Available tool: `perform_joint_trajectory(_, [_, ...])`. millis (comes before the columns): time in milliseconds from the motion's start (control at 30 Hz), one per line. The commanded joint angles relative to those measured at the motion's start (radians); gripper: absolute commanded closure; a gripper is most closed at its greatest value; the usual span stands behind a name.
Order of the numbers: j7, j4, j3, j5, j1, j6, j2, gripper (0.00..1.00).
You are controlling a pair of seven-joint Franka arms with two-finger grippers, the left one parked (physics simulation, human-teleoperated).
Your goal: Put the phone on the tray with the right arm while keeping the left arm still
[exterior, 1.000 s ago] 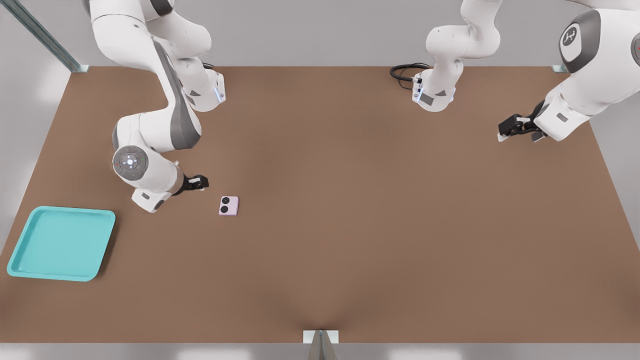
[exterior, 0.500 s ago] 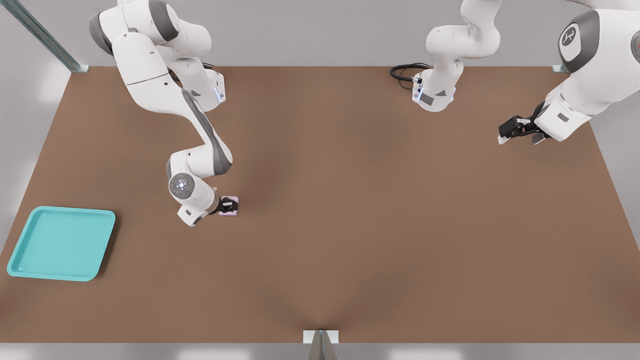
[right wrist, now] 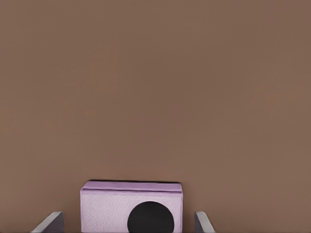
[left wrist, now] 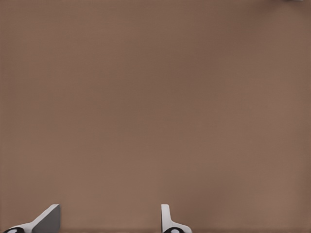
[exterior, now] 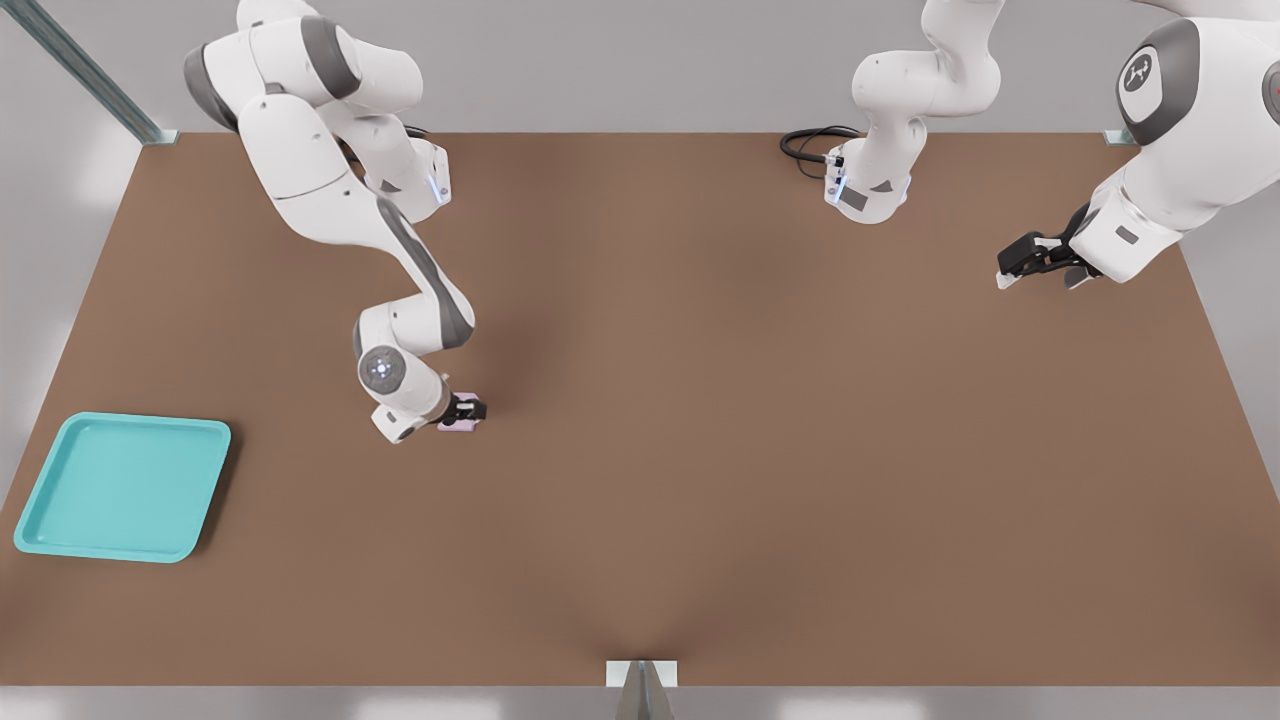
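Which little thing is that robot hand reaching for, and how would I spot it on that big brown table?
Start at the turquoise tray near the front view's left edge, then look to its right on the brown table. There the gripper is down over the phone, its fingers either side with gaps. It is a tiny pale lilac slab with black round lenses.

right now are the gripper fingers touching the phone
Apart: in the right wrist view, table shows between each of the gripper's fingers and the phone.

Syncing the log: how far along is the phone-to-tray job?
Done: the tool is down at the phone, one finger on each side with gaps, so open. In hand: the grasp. Left: close, lift, carry to the tray, which holds nothing.
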Motion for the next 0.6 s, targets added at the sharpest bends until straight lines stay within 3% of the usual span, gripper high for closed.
perform_joint_trajectory(0, [0.07, -0.002, 0.0, 0.001, 0.001, 0.035, 0.005, 0.0])
perform_joint_trajectory(100, [0.07, -0.013, 0.0, 0.001, 0.001, 0.037, 0.004, 0.0])
perform_joint_trajectory(167, [0.069, -0.014, 0.0, 0.0, 0.002, 0.037, 0.002, 0.19])
perform_joint_trajectory(567, [0.06, -0.008, 0.0, -0.005, 0.001, 0.024, -0.039, 0.21])
